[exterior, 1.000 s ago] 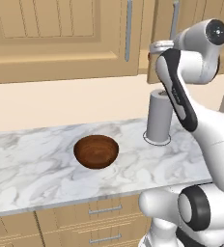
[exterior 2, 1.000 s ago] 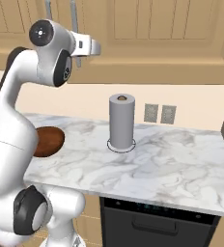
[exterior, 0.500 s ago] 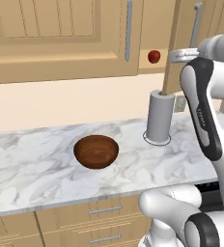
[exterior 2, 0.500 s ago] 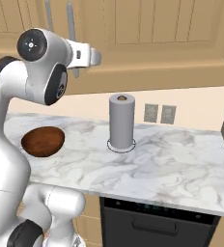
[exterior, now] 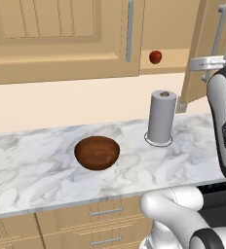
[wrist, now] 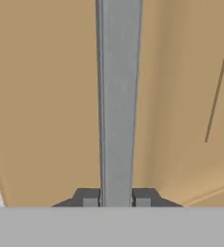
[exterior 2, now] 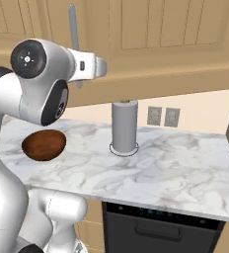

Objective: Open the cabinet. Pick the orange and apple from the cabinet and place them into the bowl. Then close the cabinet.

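My gripper [wrist: 117,200] is shut on the long grey bar handle [wrist: 118,96] of the cabinet's right door [exterior: 200,48], which stands swung out from the cabinet [exterior: 61,39]. In the left base view my gripper [exterior: 211,62] meets that handle [exterior: 221,29] low down. The red apple [exterior: 155,57] sits on the shelf in the opened gap. The orange is hidden. The dark wooden bowl [exterior: 97,152] rests empty on the marble counter [exterior: 32,170], left of and below the apple; the right base view has the bowl [exterior 2: 44,145] behind my arm.
A grey paper towel roll [exterior: 161,118] stands upright on the counter under the apple, right of the bowl. Drawers [exterior: 105,212] run below the counter's front edge. Two wall outlets [exterior 2: 164,116] sit behind the roll, and a dark appliance [exterior 2: 156,227] is under the counter.
The right cabinet door has swung farther open with my gripper on its handle, and the arm moved right with it. The apple came into view inside.
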